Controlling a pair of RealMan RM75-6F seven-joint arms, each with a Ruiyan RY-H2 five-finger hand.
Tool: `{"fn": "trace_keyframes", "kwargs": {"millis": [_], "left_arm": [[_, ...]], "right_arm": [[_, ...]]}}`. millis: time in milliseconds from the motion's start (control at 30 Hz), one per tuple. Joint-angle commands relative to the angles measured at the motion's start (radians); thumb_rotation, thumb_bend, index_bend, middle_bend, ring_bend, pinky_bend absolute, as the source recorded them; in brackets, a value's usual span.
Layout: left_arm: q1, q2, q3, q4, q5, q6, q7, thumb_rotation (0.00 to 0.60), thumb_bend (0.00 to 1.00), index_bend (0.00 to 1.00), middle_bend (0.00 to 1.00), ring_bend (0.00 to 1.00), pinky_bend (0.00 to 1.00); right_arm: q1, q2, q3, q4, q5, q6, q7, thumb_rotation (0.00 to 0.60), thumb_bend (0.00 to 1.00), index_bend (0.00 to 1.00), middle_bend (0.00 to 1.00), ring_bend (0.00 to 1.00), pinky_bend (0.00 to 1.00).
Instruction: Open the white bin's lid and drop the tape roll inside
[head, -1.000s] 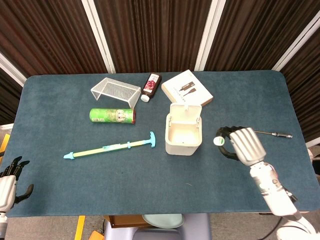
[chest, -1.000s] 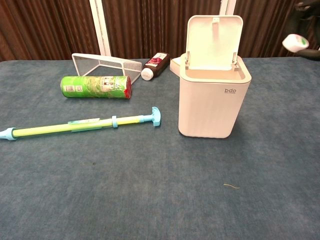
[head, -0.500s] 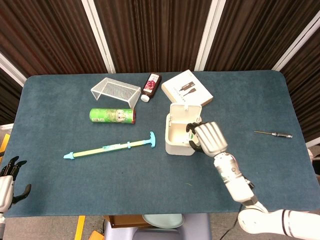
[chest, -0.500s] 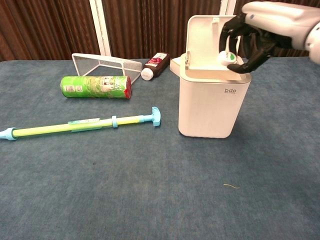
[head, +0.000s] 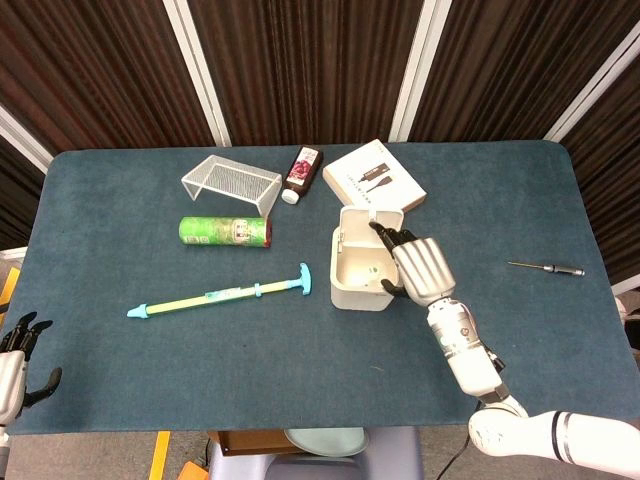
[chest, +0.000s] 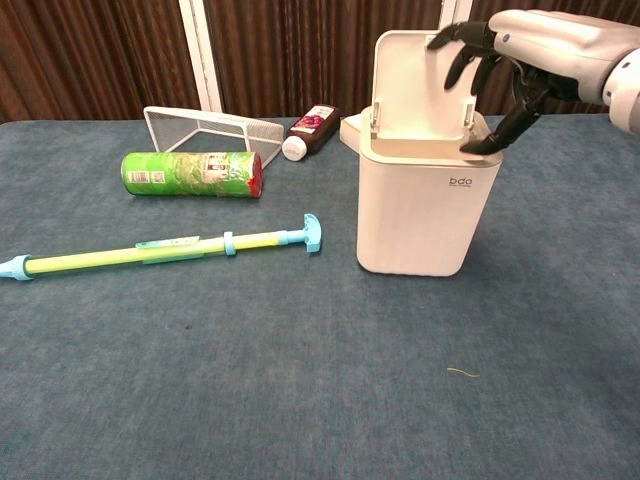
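Observation:
The white bin stands mid-table with its lid tipped up and back. My right hand hovers over the bin's right rim with its fingers spread, and nothing shows in it. In the chest view the same hand arches above the open top, fingertips pointing down. The tape roll is visible on the bin's floor in the head view; the bin's walls hide it in the chest view. My left hand hangs off the table's front left corner, fingers apart, holding nothing.
Left of the bin lie a blue and yellow rod, a green can and a wire rack. A dark bottle and a white box sit behind the bin. A screwdriver lies far right.
My right hand carried the tape roll from the right to above the bin, then spread its fingers. The roll has left the hand. The left hand barely moved.

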Motion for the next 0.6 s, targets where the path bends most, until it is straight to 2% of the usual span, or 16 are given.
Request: {"fn": "trace_keyframes", "kwargs": {"millis": [33,67,133,233,300,433,500,600], "left_arm": [[0.0,-0.001,0.0,0.001,0.001,0.0,0.001,0.6,0.37,0.18,0.07,0.19,0.3],[-0.001,-0.001,0.0,0.001,0.0,-0.001,0.0,0.6,0.37,0.18,0.08,0.19,0.3],[-0.001,-0.001,-0.001,0.001,-0.001,-0.002,-0.001,0.6,0.37,0.18,0.08,0.2,0.3],[0.001,0.0,0.0,0.001,0.0,0.0,-0.004,0.6,0.37,0.18,0.08,0.2,0.3],[0.002,0.001,0.001,-0.001,0.003,0.002,-0.005,0.6,0.37,0.18,0.08,0.2,0.3],[0.003,0.0,0.002,-0.005,0.01,0.007,-0.001,0.6,0.37,0.19,0.08,0.2,0.3],[0.003,0.0,0.003,-0.006,0.011,0.008,0.003,0.6,0.37,0.2,0.08,0.2,0.3],[0.002,0.0,0.001,-0.006,0.007,0.006,0.001,0.6,0.37,0.2,0.08,0.2,0.3]], "right_arm": [[-0.01,0.02,-0.015,-0.007,-0.025,-0.005,0.03,0.6,0.16,0.0,0.16,0.15,0.57],[-0.018,0.031,-0.023,-0.014,-0.041,-0.003,0.044,0.6,0.15,0.0,0.13,0.11,0.51],[-0.039,0.047,-0.037,-0.037,-0.067,0.018,0.069,0.6,0.14,0.01,0.11,0.09,0.47],[-0.102,0.085,-0.08,-0.096,-0.144,0.088,0.116,0.6,0.1,0.08,0.13,0.09,0.43],[-0.164,0.135,-0.13,-0.148,-0.197,0.148,0.122,0.6,0.09,0.11,0.14,0.09,0.39],[-0.291,0.238,-0.229,-0.212,-0.289,0.271,0.123,0.6,0.1,0.13,0.14,0.09,0.23],[-0.35,0.269,-0.27,-0.183,-0.353,0.328,0.186,0.6,0.1,0.1,0.13,0.07,0.2],[-0.411,0.272,-0.302,-0.063,-0.413,0.387,0.286,0.6,0.11,0.05,0.09,0.02,0.19]]}}
